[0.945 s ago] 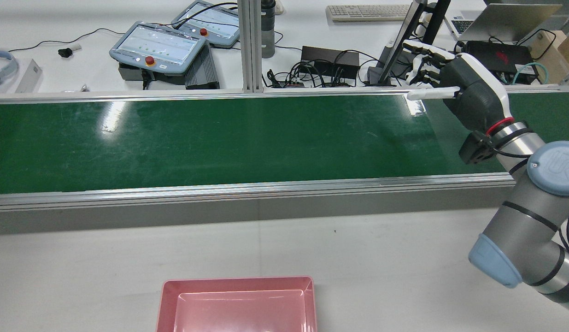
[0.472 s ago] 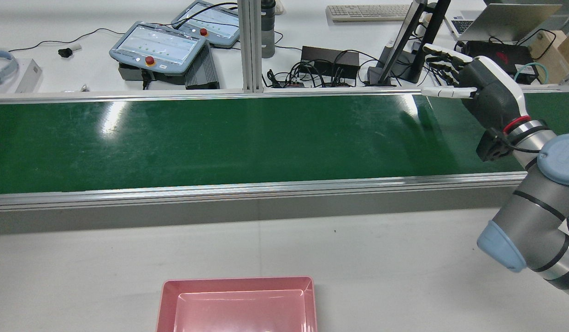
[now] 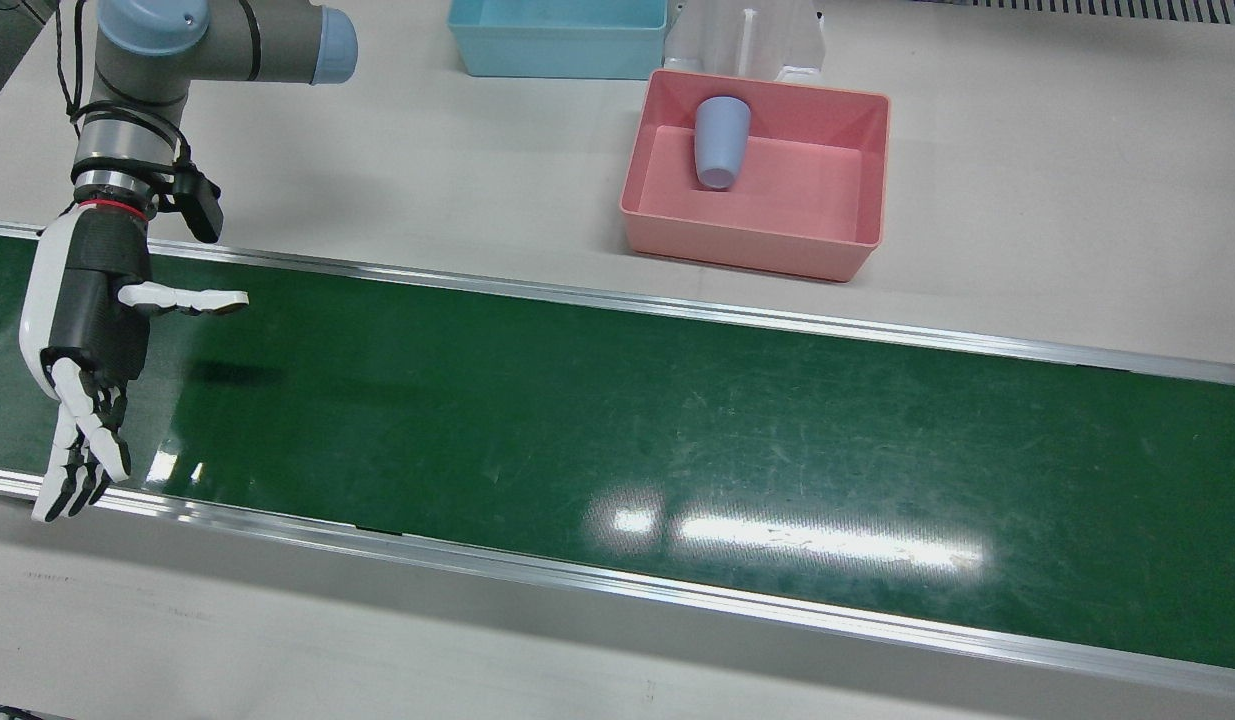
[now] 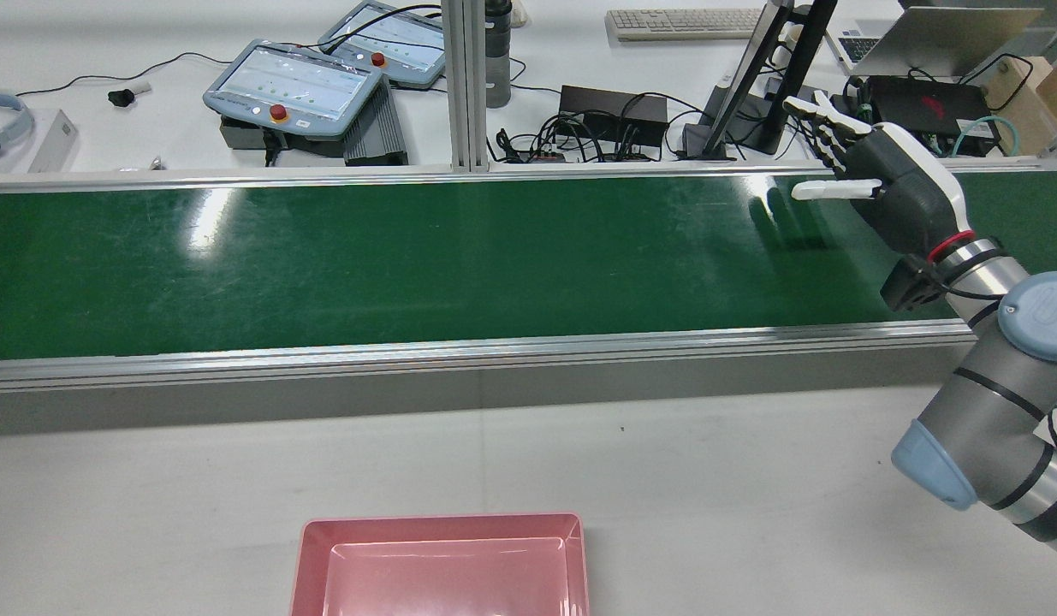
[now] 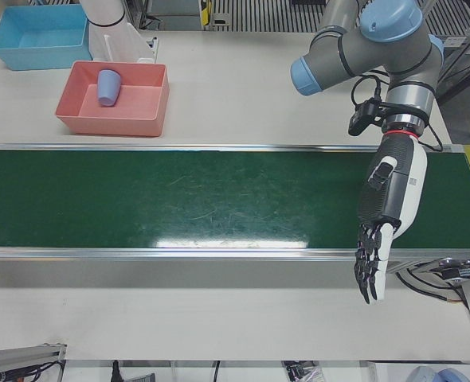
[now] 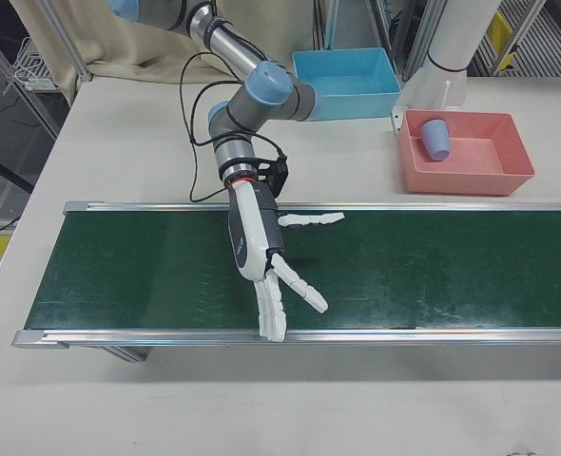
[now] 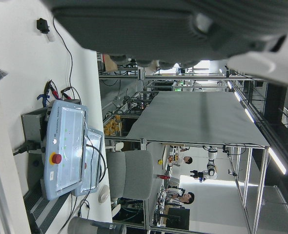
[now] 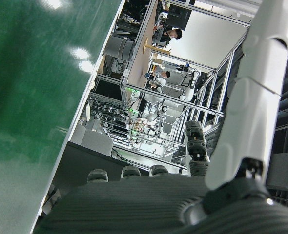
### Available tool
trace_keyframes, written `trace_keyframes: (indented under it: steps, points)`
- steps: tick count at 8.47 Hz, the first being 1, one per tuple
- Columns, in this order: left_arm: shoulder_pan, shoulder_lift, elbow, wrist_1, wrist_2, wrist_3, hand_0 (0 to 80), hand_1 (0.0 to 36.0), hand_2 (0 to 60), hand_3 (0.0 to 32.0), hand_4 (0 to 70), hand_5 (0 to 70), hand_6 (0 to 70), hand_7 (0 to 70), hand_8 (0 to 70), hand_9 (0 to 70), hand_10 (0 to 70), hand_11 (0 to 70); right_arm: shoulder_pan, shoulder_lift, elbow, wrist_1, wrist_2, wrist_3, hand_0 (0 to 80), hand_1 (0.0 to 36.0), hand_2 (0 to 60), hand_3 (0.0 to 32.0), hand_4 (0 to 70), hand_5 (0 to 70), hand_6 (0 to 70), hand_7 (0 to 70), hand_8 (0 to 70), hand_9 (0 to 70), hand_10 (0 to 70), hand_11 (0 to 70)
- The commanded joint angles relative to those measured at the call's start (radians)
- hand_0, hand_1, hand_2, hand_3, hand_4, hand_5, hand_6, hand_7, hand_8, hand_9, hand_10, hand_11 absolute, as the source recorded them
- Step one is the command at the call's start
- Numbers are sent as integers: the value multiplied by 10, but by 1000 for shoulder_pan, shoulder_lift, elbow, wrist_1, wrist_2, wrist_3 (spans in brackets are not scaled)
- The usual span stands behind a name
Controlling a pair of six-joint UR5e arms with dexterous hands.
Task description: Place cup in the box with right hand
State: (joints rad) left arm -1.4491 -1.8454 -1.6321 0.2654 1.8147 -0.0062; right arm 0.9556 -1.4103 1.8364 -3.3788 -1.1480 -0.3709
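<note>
Glossy scratched green conveyor belt (image 3: 617, 430) fills mid-frame; right hand (image 3: 82, 340) hovers lower left, fingers spread; tapered cup (image 3: 721, 142) lies in pink box (image 3: 757, 240).

The cup (image 3: 722, 142) is pale blue-grey; the box (image 3: 755, 239) around it is salmon pink, and the second box (image 3: 557, 50) is light blue. The belt (image 3: 677, 430) is dark green with pale scratches and white glare — edged by silver rails. The table (image 3: 1027, 200) is off-white. The robot hand (image 3: 82, 340) is black and white with a red wrist ring; its arm (image 3: 207, 40) is grey with blue caps.
</note>
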Motion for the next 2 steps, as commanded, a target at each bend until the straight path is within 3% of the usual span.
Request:
trace_keyframes:
  steps: [1, 2]
  points:
    - [1, 0, 0, 0, 0, 0, 0, 0, 0, 0, 0, 0, 0, 0, 0, 0, 0, 0, 15, -3, -3, 10, -15, 4, 526, 251, 103, 0, 0, 59, 0, 0, 0, 0, 0, 0]
    - [1, 0, 0, 0, 0, 0, 0, 0, 0, 0, 0, 0, 0, 0, 0, 0, 0, 0, 20, -4, -3, 10, -15, 4, 528, 221, 18, 0, 0, 56, 0, 0, 0, 0, 0, 0]
